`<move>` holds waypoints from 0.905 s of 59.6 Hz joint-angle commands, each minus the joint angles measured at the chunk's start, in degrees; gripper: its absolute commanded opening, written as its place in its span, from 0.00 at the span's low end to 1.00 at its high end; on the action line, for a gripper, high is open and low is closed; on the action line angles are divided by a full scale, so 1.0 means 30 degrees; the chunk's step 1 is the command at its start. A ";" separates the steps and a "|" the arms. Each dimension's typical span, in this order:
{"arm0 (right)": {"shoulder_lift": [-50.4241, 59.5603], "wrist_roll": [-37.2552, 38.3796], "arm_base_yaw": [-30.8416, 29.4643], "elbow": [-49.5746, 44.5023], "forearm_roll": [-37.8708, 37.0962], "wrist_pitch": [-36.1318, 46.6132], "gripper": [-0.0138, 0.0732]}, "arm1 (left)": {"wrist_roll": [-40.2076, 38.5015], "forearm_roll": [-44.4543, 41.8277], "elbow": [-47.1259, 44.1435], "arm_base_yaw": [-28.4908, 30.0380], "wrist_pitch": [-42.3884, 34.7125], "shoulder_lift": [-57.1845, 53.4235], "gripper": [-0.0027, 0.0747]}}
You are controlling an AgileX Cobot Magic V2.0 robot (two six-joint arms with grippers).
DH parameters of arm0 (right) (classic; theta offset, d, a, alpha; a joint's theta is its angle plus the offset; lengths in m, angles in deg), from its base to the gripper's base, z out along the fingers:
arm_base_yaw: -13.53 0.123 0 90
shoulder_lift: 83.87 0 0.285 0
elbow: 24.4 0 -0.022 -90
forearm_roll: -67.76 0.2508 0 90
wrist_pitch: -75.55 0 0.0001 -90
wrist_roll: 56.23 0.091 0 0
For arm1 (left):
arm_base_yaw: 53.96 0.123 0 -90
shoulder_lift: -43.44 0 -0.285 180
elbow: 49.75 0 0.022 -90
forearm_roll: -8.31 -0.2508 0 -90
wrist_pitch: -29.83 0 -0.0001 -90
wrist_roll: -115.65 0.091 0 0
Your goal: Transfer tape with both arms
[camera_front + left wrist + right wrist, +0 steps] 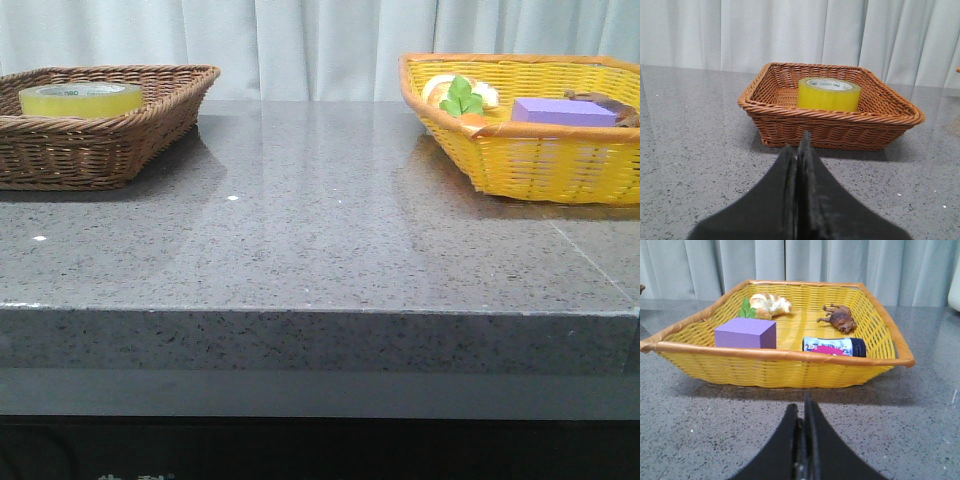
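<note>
A grey speckled stone table [320,250] stands before a pale curtain [310,45]. Taking the brown wicker basket [110,140] at the table's far left as the landmark: the tape [81,98], a thick yellow roll, lies flat inside it, core opening facing up. Well apart from that basket, at the far right of the table, sits a yellow wicker basket [530,150].

The front view shows neither arm, only the two baskets and the bare stone between them. It shows the yellow basket's contents partly: a purple block [565,111], green leaves [461,98] and something pale and bread-like behind them.

The left wrist view adds what the front view lacks. The left gripper [798,150] is near the brown basket, above the table, its two black fingers pressed together, holding nothing. The tape [829,93] shows clearly inside the basket, with small green print on its pale core.

The right wrist view shows the right gripper [803,412] near the yellow basket [775,365], fingers likewise pressed together and empty. It reveals things the front view hides: a croissant [769,304], a small brown toy animal [838,317] and a lying tube or can with a black end [835,346], beside the purple block [745,333].
</note>
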 commanded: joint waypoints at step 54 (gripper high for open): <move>0.0452 -0.0219 -0.0784 0.0109 0.0380 0.1855 0.08 | -0.0193 0.0085 -0.0135 -0.0164 -0.1593 -0.0339 0.01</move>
